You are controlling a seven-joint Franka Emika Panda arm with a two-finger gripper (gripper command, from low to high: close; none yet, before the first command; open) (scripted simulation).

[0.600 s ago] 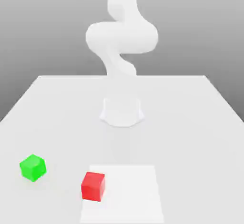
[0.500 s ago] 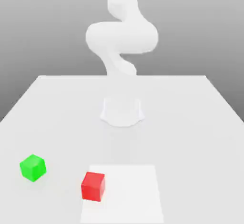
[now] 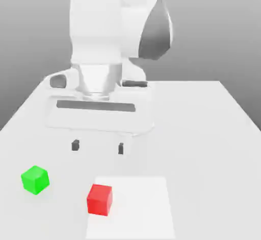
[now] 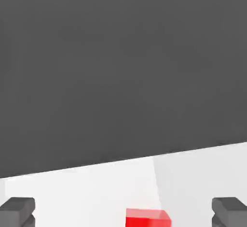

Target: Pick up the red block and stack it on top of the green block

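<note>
The red block (image 3: 99, 199) rests on the table near its front edge, on the left border of a paler square patch (image 3: 142, 203). In the hand view the red block (image 4: 147, 218) lies between the two fingertips, farther off. The green block (image 3: 35, 179) sits on the table toward the exterior view's left, apart from the red one. My gripper (image 3: 98, 146) hangs open above the table, high above the red block. Its dark fingertips (image 3: 75, 145) stand wide apart with nothing between them.
The white table (image 3: 204, 126) stretches back to its far edge under a grey backdrop. The arm's large white body (image 3: 109, 34) fills the upper middle of the exterior view, over the table's centre.
The arm has swung forward and down from its upright pose at the back. The hand now hangs high over the table, above the red block. Both blocks lie where they were.
</note>
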